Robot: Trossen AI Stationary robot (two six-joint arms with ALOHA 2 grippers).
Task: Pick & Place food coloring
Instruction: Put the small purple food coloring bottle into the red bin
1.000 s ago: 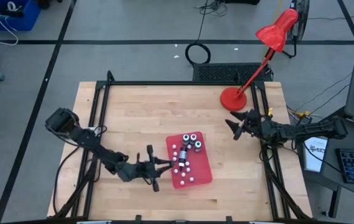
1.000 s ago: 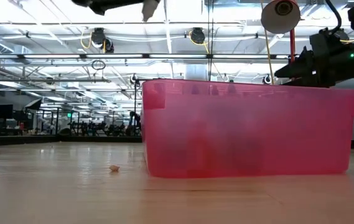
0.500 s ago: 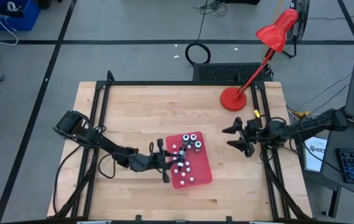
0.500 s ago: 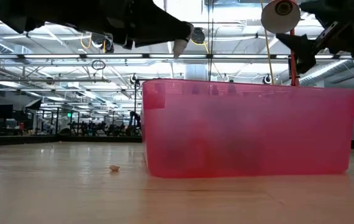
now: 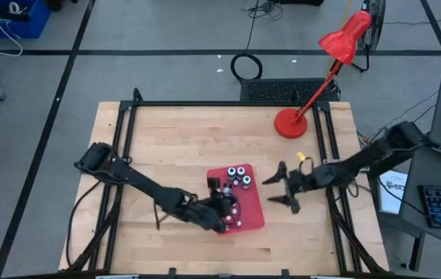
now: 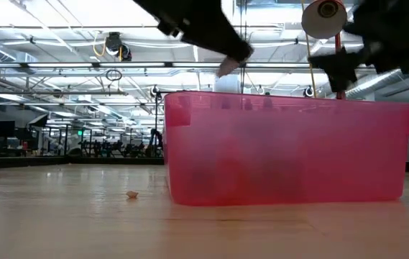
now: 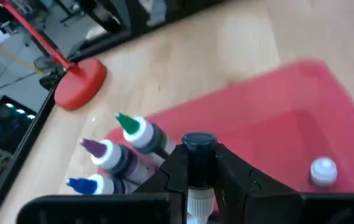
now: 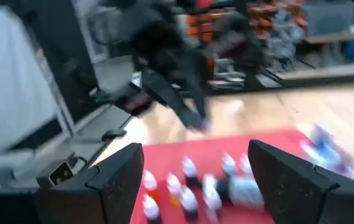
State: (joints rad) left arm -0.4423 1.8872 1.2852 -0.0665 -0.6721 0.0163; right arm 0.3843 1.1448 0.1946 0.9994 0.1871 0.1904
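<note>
- The food coloring (image 5: 232,195), a cluster of small white-capped bottles and larger ones, sits in the red tray (image 5: 253,218) near the middle of the table (image 5: 173,139).
- Three bottles with green, purple and blue tips (image 7: 117,152) stand side by side on the tray floor in the left wrist view; a small white-capped bottle stands apart from them.
- The left gripper (image 5: 222,209) hangs over the tray's near-left part, fingers pressed together on a bottle (image 7: 198,165) with a dark cap (the white neck shows between the pads).
- The right gripper (image 5: 282,188) hovers just beside the tray's right edge, fingers (image 8: 111,180) spread wide and holding nothing, aimed at the bottles.
- The step in hand looks like handing the pinched bottle to the right gripper, while the right arm lines up its own approach.
- To do it well, the left arm should hold the bottle steady above the tray, and let go only when the right gripper has it.
- The right gripper would do best to come in over the rim to meet the left one and take the bottle, now that both arms converge on the same small tray.
- A red lamp (image 5: 317,74) stands at the far right of the table, well apart from the work.
</note>
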